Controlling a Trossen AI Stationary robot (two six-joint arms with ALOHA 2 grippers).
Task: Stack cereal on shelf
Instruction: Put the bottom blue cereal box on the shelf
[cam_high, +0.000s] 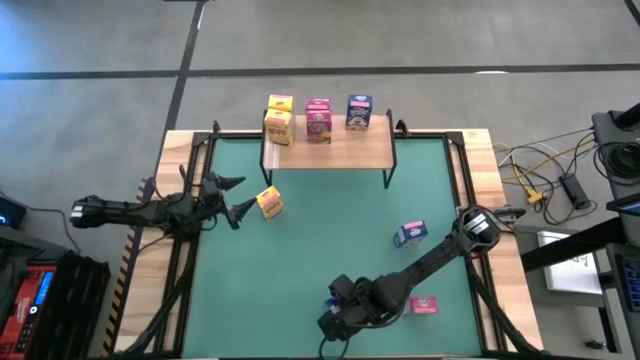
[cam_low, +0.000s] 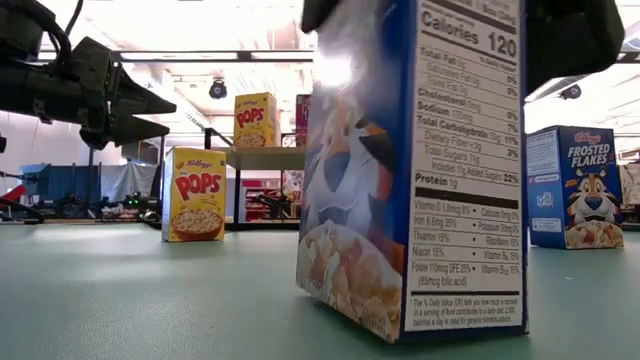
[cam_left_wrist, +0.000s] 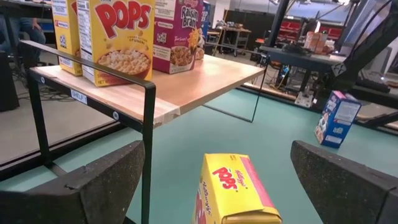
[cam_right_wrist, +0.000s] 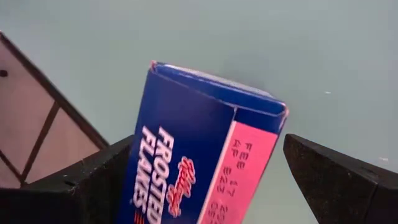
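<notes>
Blue cardboard closest of all: a Frosted Flakes box (cam_right_wrist: 205, 162) standing upright at the near edge of the green mat (cam_high: 320, 250), filling the low view. Directly above it, the right pincer (cam_high: 340, 318), fingers spread wide to either side of the box top and touching nothing, so nothing clamped yet. Box straight ahead of that pincer and between its fingers, long axis vertical, narrow top panel across the gap; a straight drop looks like all that remains before closing, judging from the wrist view. Just beside that arm, a pink box (cam_high: 424, 305) standing upright on the mat. Farther in, toward the right side, a second blue box (cam_high: 410, 234), standing upright. At mid-depth on the left, the left pincer (cam_high: 236, 196), fingers likewise wide apart and empty, pointed at a yellow Pops box (cam_high: 270, 202) standing on the mat just in front of it. That box dead ahead of the left pincer in its wrist view, upright, and much nearer the left arm than the right. Farthest back, the shelf (cam_high: 330, 150), pale wood on thin black legs, already carrying yellow boxes (cam_high: 279, 120), pink boxes (cam_high: 318, 120) and one blue box (cam_high: 359, 111) in a row along its rear edge. Exact count in each pile hard to tell from above. Remaining loose boxes all on the mat, none on the bare table (cam_high: 480, 150).
</notes>
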